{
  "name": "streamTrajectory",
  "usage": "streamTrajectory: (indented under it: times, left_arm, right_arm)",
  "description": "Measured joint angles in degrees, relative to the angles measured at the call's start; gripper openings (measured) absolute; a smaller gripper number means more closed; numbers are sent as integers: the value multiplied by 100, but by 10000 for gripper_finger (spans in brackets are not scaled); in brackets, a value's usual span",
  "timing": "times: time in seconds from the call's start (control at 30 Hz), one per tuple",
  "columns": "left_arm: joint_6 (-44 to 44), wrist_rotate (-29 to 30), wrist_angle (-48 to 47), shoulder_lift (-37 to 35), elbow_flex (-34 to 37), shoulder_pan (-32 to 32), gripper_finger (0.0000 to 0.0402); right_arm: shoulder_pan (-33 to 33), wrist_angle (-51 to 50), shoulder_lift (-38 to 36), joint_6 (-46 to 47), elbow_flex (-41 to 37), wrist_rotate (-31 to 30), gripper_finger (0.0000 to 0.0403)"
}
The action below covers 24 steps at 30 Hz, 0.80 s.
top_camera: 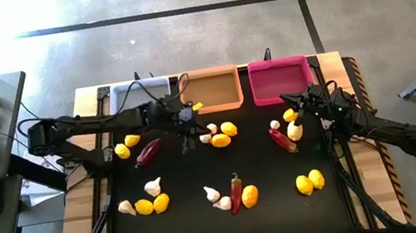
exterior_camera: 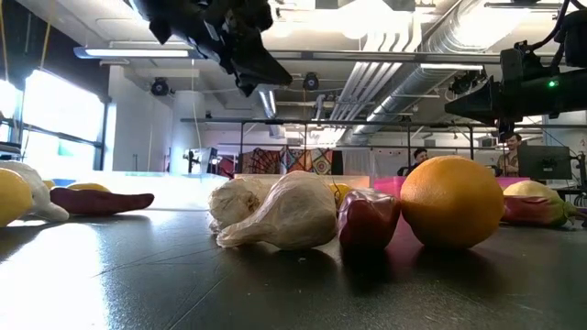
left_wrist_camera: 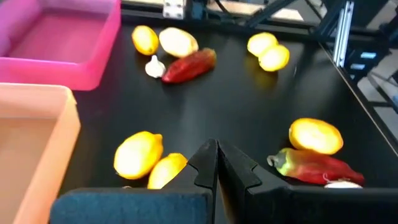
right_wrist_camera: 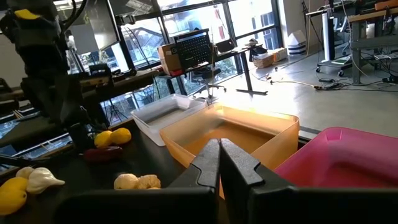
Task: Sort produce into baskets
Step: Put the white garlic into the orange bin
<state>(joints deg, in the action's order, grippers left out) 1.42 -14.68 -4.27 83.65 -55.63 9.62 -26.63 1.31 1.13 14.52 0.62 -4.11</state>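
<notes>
Left gripper (top_camera: 184, 118) pressed together, empty, above mat near orange basket (top_camera: 210, 89); right gripper (top_camera: 296, 104) likewise pressed together beside magenta basket (top_camera: 278, 79)

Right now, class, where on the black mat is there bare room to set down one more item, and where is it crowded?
Free: the mat's stretch between the near centre cluster and the right lemon pair, and the middle patch between the centre lemons and the right chili. Crowded: under the shut left pincer, around the shut right pincer, and the near left cluster.
</notes>
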Motion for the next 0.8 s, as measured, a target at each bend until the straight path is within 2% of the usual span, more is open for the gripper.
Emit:
streamTrajectory:
  times: [0.17,0.6,0.8]
  left_arm:
    - [218,9,-27,234,-14,-78,0]
    - [40,79,23,591,-19,-87,0]
    - [431,250,-862,580,-626,14,0]
  right_arm:
    - [-1,1,0,0,-1,1,0]
    - [0,0,0,0,-1,0,0]
    - [0,-1,0,0,-2,1,0]
